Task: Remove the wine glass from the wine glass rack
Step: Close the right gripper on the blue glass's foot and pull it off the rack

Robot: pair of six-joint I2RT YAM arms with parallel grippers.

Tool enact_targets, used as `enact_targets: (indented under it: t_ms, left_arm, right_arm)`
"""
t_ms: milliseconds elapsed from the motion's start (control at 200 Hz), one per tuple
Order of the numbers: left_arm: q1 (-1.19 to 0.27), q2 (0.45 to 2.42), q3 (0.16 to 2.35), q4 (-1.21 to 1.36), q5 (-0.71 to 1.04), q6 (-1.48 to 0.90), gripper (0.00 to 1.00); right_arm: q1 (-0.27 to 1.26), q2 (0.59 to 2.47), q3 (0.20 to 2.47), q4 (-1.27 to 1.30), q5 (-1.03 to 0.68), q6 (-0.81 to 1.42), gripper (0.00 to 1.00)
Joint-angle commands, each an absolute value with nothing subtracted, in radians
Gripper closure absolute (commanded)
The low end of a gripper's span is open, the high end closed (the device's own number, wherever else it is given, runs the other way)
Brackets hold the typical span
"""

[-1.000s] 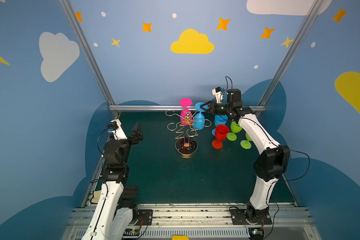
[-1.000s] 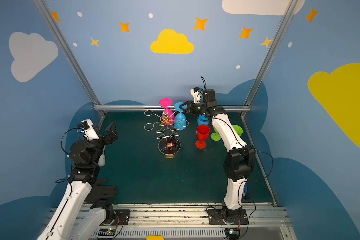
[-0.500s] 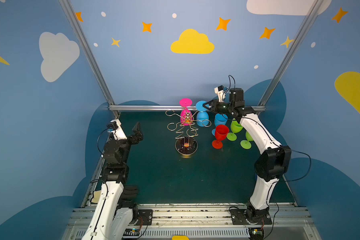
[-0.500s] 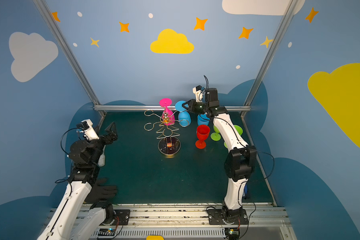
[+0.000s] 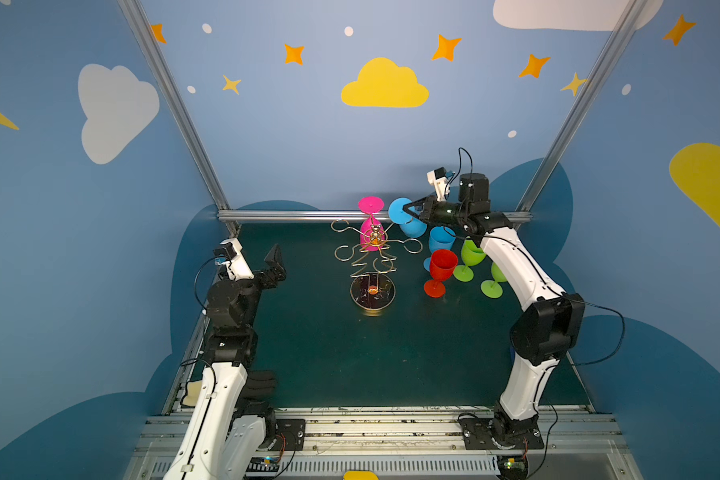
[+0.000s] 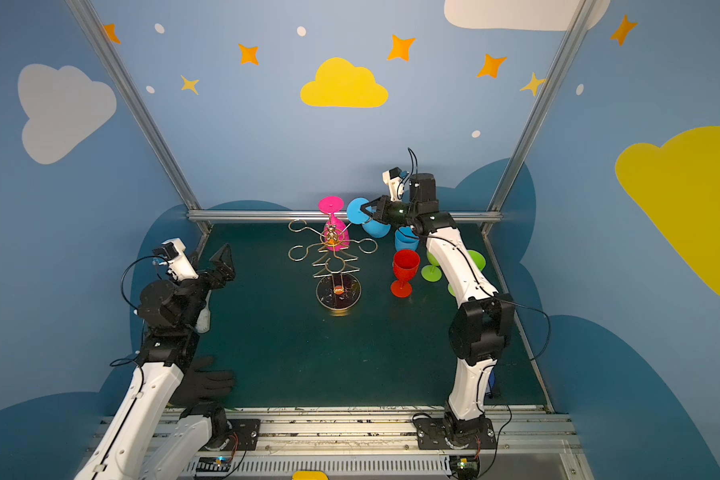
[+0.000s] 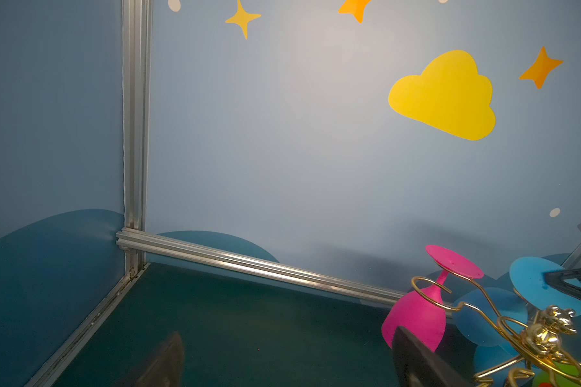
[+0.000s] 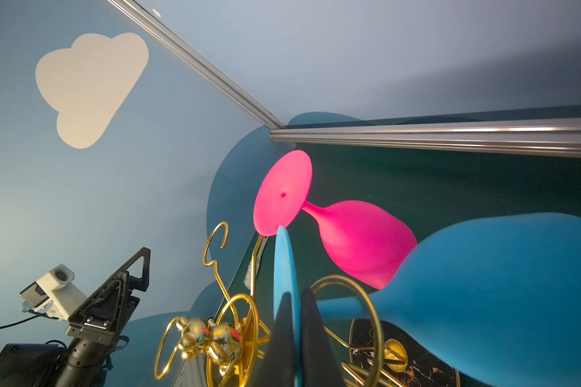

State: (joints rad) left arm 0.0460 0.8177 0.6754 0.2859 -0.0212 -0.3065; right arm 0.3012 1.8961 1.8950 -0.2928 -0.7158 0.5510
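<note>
Nearest, the left jaws stood spread, well apart from the wine glass rack (image 5: 371,293) on the worktop (image 5: 329,357). Farther back, the right jaws pinched the foot of the blue wine glass (image 5: 413,228), inverted, its stem inside a rack loop.

**Layout around the rack**

You find the wine glass rack (image 5: 372,291) on the table (image 5: 329,353), behind its middle. Two glasses hang from it: the rear hanging glass (image 5: 366,235) at the back, the right hanging glass (image 5: 413,228) beside it, the right gripper (image 5: 407,211) at its foot. Four standing glasses (image 5: 441,266) are right of the rack; the left gripper (image 5: 276,257) is well apart on the left.
</note>
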Motion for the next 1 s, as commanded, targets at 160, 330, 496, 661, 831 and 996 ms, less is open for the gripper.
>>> enact_targets:
  t_ms: [160, 330, 496, 661, 831, 996]
  left_arm:
    - [0.051, 0.807, 0.662, 0.305, -0.015, -0.315, 0.05]
    - [0.051, 0.807, 0.663, 0.307, -0.014, -0.318, 0.05]
    - [0.051, 0.807, 0.662, 0.308, -0.011, -0.321, 0.05]
    - [0.052, 0.805, 0.661, 0.309, -0.011, -0.322, 0.05]
    - [0.052, 0.802, 0.660, 0.309, -0.012, -0.322, 0.05]
    - [0.052, 0.799, 0.661, 0.309, -0.015, -0.321, 0.05]
  right_arm:
    - [0.305, 1.820, 1.835, -0.214, -0.772, 0.609, 1.00]
    - [0.307, 1.793, 1.795, -0.166, -0.799, 0.647, 1.00]
    - [0.315, 1.775, 1.771, -0.142, -0.810, 0.664, 1.00]
    - [0.333, 1.773, 1.755, -0.140, -0.815, 0.666, 1.00]
    - [0.354, 1.773, 1.738, -0.136, -0.819, 0.667, 1.00]
    - [0.359, 1.741, 1.694, -0.110, -0.814, 0.679, 1.00]
